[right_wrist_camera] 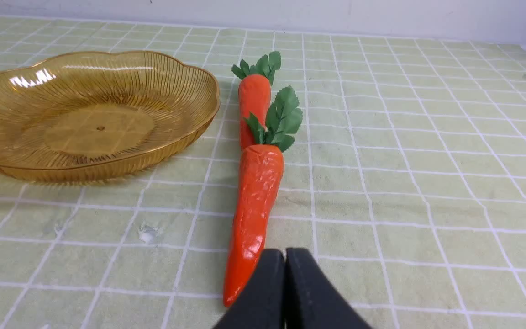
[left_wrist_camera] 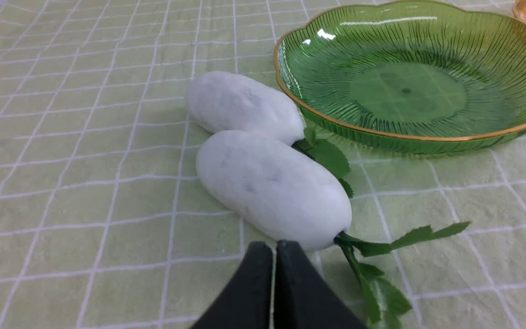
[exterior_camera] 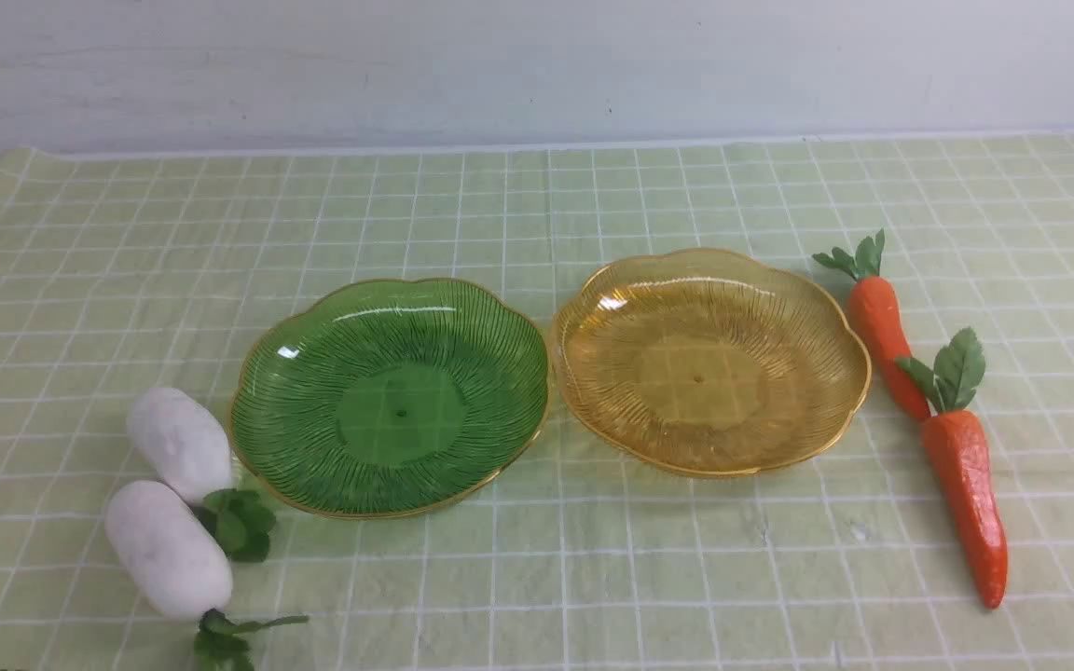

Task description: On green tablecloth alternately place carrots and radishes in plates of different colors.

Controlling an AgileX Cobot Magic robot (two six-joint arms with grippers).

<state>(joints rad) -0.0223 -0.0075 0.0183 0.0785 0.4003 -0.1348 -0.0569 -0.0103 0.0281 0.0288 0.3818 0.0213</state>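
One green tablecloth [exterior_camera: 537, 578] covers the whole table as a flat, slightly wrinkled base. Side by side at its middle, rims almost meeting and both empty, sit the green plate [exterior_camera: 388, 401] on the robot's left and the amber plate [exterior_camera: 709, 363] on its right, so each arm probably serves its own dish. Just beside the amber one, the nearer carrot [exterior_camera: 966, 494] and farther carrot [exterior_camera: 882, 326] lie end to end. The nearer radish [exterior_camera: 167, 548] and farther radish [exterior_camera: 180, 443] lie together by the green one. Neither arm holds anything: the left gripper [left_wrist_camera: 274, 246], jaws pressed together, hangs just short of the nearer radish, and the right gripper [right_wrist_camera: 285, 253] is likewise clenched by the nearer carrot's tip.
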